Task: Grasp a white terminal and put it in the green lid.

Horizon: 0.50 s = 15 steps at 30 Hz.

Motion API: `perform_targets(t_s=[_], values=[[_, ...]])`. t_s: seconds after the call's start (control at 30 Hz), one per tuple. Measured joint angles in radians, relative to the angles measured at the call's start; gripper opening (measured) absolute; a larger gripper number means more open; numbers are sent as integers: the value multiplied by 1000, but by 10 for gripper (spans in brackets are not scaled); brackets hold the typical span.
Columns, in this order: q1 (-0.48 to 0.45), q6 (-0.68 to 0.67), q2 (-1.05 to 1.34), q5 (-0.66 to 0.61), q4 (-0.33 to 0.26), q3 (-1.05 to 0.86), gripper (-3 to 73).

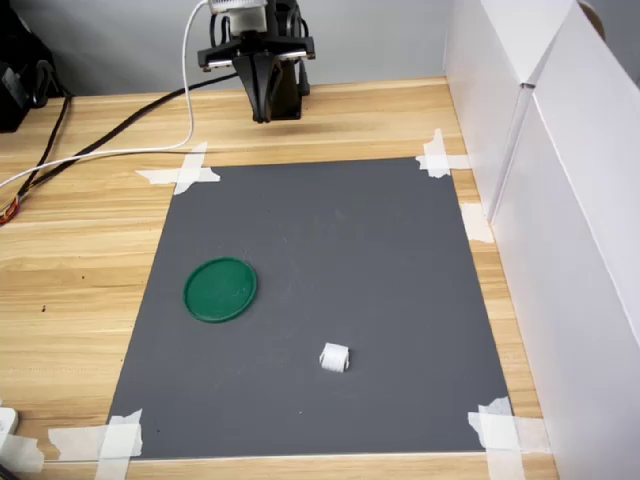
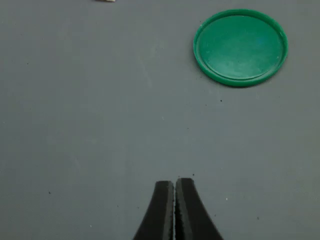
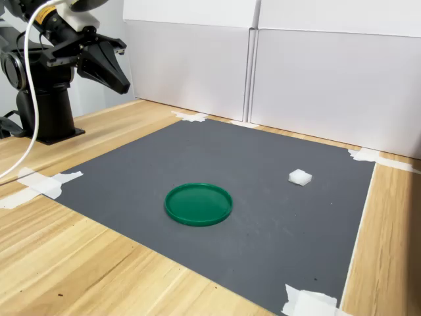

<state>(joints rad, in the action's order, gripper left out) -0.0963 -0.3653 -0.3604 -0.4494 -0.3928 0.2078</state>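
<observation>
claw (image 2: 174, 200) pressed together, empty | white terminal (image 2: 105, 0) cut off at wrist-view edge (mere sliver) | green lid (image 2: 240, 47) whole

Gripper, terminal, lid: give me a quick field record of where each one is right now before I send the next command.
gripper: shut, holding nothing, raised above the far edge of the grey mat in the first exterior view
white terminal: lying on the mat, untouched, apart from the lid
green lid: flat on the mat, empty, on the first exterior view's left of the terminal
mat: taped at its corners to the wooden table
task state: grasp not yet begun
</observation>
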Motion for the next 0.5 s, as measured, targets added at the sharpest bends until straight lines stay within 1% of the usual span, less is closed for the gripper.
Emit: perform_targets(t_s=[0.23, 0.4, 0.5], values=[[0, -10, -149, -2, 3, 97, -15], [0, -70, -262, -14, 3, 171, -15], [0, -106, -333, -57, 3, 221, -15]])
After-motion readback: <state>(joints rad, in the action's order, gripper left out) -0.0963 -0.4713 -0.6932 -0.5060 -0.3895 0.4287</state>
